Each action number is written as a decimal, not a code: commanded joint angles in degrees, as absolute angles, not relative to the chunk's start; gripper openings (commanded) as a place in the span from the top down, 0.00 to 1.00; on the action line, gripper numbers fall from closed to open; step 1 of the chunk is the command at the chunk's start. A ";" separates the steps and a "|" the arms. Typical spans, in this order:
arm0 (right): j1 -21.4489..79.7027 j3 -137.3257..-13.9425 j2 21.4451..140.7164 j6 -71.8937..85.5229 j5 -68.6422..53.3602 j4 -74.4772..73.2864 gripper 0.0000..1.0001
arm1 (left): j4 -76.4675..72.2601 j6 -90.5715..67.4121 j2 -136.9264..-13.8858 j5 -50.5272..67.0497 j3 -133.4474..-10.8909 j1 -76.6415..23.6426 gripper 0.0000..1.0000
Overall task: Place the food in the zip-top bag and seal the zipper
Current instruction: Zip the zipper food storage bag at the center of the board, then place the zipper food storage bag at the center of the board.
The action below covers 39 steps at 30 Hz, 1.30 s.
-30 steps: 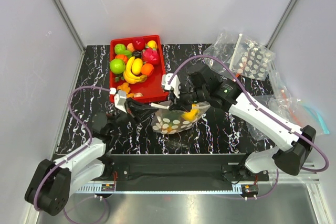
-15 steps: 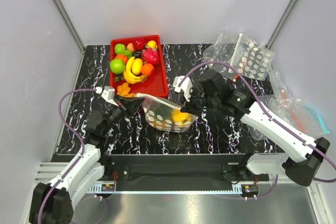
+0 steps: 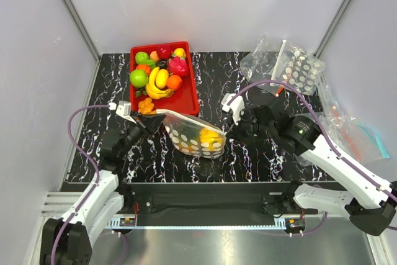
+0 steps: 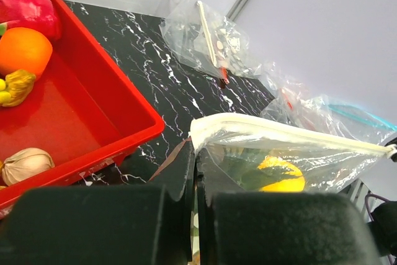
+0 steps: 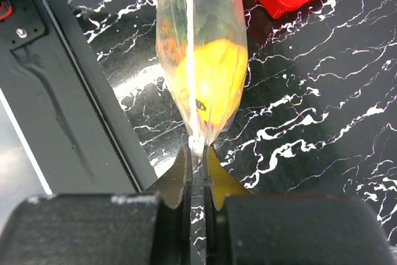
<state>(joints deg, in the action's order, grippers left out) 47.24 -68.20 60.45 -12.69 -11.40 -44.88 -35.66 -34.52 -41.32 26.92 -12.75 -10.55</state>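
Black marble table (image 3: 260, 166) with white walls around, seen from the top view. Red tray (image 3: 194, 94) sits at back left, full of toy fruit: banana (image 3: 158, 82), green apple (image 3: 138, 78). Spare clear bags (image 3: 291, 66) lie crumpled at the back right corner, one of them dotted, and more plain bags (image 3: 350, 134) lie at the right edge. The white-dotted zip-top bag (image 3: 189, 141) is at centre front, stretched between both arms, with a yellow toy fruit (image 3: 211, 138) inside. Left gripper (image 3: 158, 123) is clamped on the bag's left top corner, right gripper (image 3: 231, 130) is clamped on the right top corner, and the zipper (image 3: 192, 118) runs taut between them. Cannot tell whether the bag's bottom touches the table. Left wrist view: fingers (image 4: 180, 172) pressed together on the bag corner, the pale zipper strip runs away to the right, yellow fruit with green beside it sits under the strip, and the tray with an orange (image 4: 23, 51) and a garlic bulb (image 4: 25, 164) is at left. Right wrist view: jaws pinched on the zipper's end, the strip reads as one thin white line straight ahead, and the bag hangs below it with the yellow fruit inside, over the table, the tray corner at the top.
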 commanded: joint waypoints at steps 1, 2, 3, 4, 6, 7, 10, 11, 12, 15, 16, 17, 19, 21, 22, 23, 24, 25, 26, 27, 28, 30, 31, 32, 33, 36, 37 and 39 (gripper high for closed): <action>46.76 -68.20 58.18 -10.46 -10.19 -48.60 1.00 | -36.66 -31.91 -41.22 24.07 -15.90 -9.40 1.00; 46.67 -68.12 58.44 -10.37 -10.54 -48.43 0.99 | -36.56 -31.64 -41.48 25.21 -16.17 -9.32 1.00; 46.67 -68.03 58.62 -10.02 -10.81 -47.91 0.95 | -37.43 -31.90 -42.01 26.09 -16.43 -9.49 1.00; 46.67 -68.11 59.06 -9.76 -10.98 -47.38 0.87 | -37.79 -32.08 -42.27 26.97 -16.78 -9.41 1.00; 46.67 -68.38 59.94 -10.02 -12.64 -45.01 0.59 | -38.32 -32.52 -43.15 29.09 -17.14 -9.67 1.00; 46.67 -68.73 60.29 -10.11 -13.27 -44.13 0.52 | -38.41 -32.35 -43.33 29.53 -17.23 -9.84 1.00; 46.67 -71.36 63.44 -11.51 -14.59 -41.31 0.37 | -38.67 -31.99 -43.68 30.15 -17.31 -10.37 1.00; 46.76 -73.46 64.68 -11.86 -14.50 -40.79 0.36 | -38.76 -31.73 -43.42 30.23 -17.14 -10.46 1.00; 46.67 -74.69 66.17 -12.56 -14.68 -40.87 0.34 | -38.76 -31.64 -43.42 30.23 -17.14 -10.63 1.00; 46.67 -79.71 72.49 -13.44 -16.08 -41.22 0.28 | -38.59 -31.20 -42.98 30.23 -17.05 -10.72 1.00; 46.67 -80.76 75.38 -13.62 -16.43 -41.22 0.27 | -38.58 -31.03 -42.80 30.23 -17.14 -10.81 1.00; 46.58 -82.42 76.63 -13.88 -16.87 -41.05 0.27 | -38.50 -30.85 -42.80 30.15 -17.05 -10.81 1.00; 46.67 -83.84 80.06 -14.24 -17.57 -41.04 0.27 | -38.32 -30.76 -42.63 30.23 -17.05 -10.90 1.00; 46.67 -85.69 83.12 -14.41 -19.93 -41.48 0.30 | -38.15 -30.67 -42.54 30.15 -17.14 -10.81 1.00; 46.67 -86.82 84.10 -14.24 -21.26 -41.83 0.33 | -38.06 -30.67 -42.63 30.15 -17.14 -10.90 1.00; 46.67 -87.27 85.07 -13.80 -22.40 -42.71 0.35 | -38.14 -30.67 -42.54 30.23 -17.23 -10.90 1.00; 46.76 -87.88 86.91 -13.36 -24.41 -43.41 0.37 | -38.14 -30.76 -42.63 30.23 -17.23 -10.99 1.00; 46.84 -88.41 87.71 -13.36 -25.30 -44.29 0.43 | -38.23 -30.85 -42.63 30.32 -17.31 -10.99 1.00; 47.19 -88.85 88.32 -13.19 -25.75 -45.08 0.47 | -38.58 -31.11 -42.63 30.67 -17.31 -10.99 1.00; 47.37 -88.77 88.94 -12.57 -25.40 -45.09 0.53 | -39.11 -31.37 -42.63 30.93 -17.40 -10.90 1.00; 47.55 -88.42 89.12 -12.31 -25.31 -45.09 0.59 | -39.11 -31.64 -42.63 31.20 -17.84 -10.90 0.99; 48.07 -87.89 88.25 -11.61 -26.80 -44.74 0.79 | -38.24 -32.60 -42.80 32.25 -18.63 -10.90 0.78; 48.25 -86.93 87.72 -11.25 -27.07 -44.21 0.92 | -37.80 -33.48 -42.89 33.39 -19.85 -10.99 0.68; 48.60 -86.49 87.02 -10.21 -27.24 -43.95 0.97 | -36.49 -33.75 -42.89 33.92 -20.39 -10.90 0.63; 49.13 -86.14 85.88 -9.76 -27.33 -43.95 1.00 | -35.78 -33.84 -42.80 34.45 -21.17 -10.90 0.57; 51.40 -85.78 83.60 -9.32 -27.51 -46.14 1.00 | -29.64 -33.14 -40.96 35.07 -24.51 -10.90 0.51; 52.29 -85.43 82.89 -9.23 -27.51 -47.19 1.00 | -26.57 -32.26 -40.26 33.94 -25.83 -10.90 0.49; 53.69 -84.73 80.79 -8.79 -28.03 -47.81 1.00 | -16.39 -29.28 -38.85 32.61 -31.18 -10.90 0.45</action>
<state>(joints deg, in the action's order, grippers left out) 51.35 -84.99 86.02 -10.22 -25.23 -46.33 -26.30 -32.51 -41.41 32.56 -23.59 -10.79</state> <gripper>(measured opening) 0.013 0.533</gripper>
